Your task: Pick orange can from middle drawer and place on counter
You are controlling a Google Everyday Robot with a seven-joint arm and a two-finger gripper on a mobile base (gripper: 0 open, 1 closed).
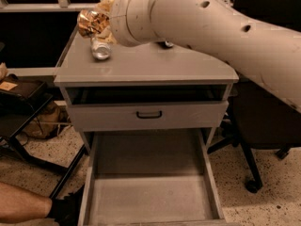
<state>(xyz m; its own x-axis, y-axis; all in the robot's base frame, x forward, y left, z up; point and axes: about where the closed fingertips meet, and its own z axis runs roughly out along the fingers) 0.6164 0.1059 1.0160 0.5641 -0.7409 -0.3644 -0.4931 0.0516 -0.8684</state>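
Observation:
My gripper [96,22] is shut on the orange can [90,22], a shiny orange-gold crumpled can, and holds it up above the left back part of the counter [155,65]. The white arm fills the upper right of the view and hides the back of the counter. The middle drawer [149,187] stands pulled open at the bottom, its flat grey floor bare.
A white-silver can [100,49] lies on the counter just under the held can. A dark object [168,44] peeks out under the arm. A closed grey drawer with a black handle [149,114] sits above the open one. An office chair [256,126] stands right; a person's leg [23,208] lies lower left.

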